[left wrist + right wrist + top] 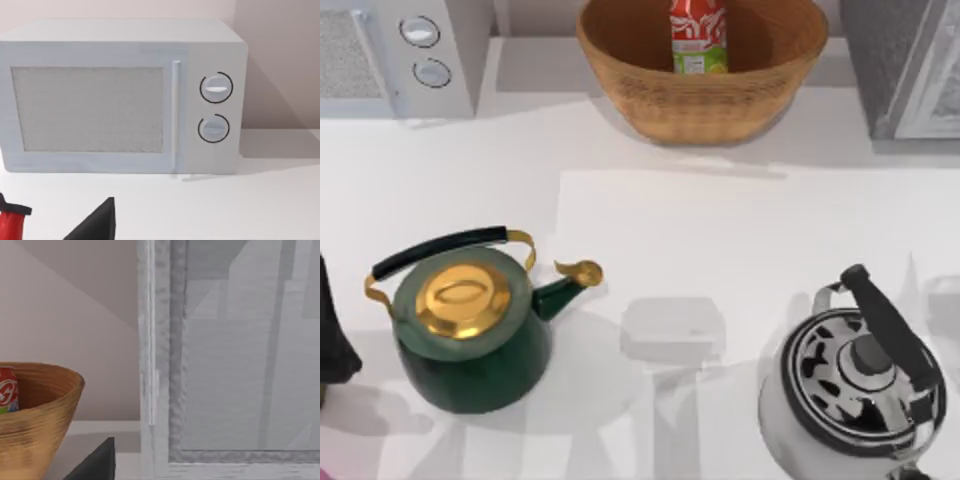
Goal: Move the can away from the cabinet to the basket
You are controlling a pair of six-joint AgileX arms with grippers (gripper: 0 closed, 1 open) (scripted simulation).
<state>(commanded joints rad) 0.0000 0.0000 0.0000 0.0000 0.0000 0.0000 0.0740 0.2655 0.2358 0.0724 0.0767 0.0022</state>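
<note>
Two kettles stand nearest to the top camera, on the near part of the white surface (670,215). One is the dark green kettle (470,325) with a golden lid and a black handle, at the left. The other is the silver kettle (855,385) with a black handle, at the right. Between them lies only a faint grey shadow.

At the far edge, in the middle, stands the basket (700,105), and the can (699,35) stands upright inside it, close to its back wall. The cabinet (910,70) is at the far right, beside the basket but not touching it. A white microwave (430,50) with two round dials is at the far left.

At the left edge of the top view, the dark left arm (332,330) is just beside the green kettle. In the left wrist view, a dark wedge of the left pincer (95,222) points to the microwave (100,100), and a red thing with a black top (10,225) shows at the edge. I cannot tell if this pincer is spread or pressed together.

In the right wrist view, a dark wedge of the right pincer (95,462) is between the basket and the pale front of the cabinet (225,365). The basket (35,415) with the can (7,392) in it shows close beside the wedge. Also for this pincer I cannot tell the state. Nothing stands between the basket and the kettles except bare surface.
</note>
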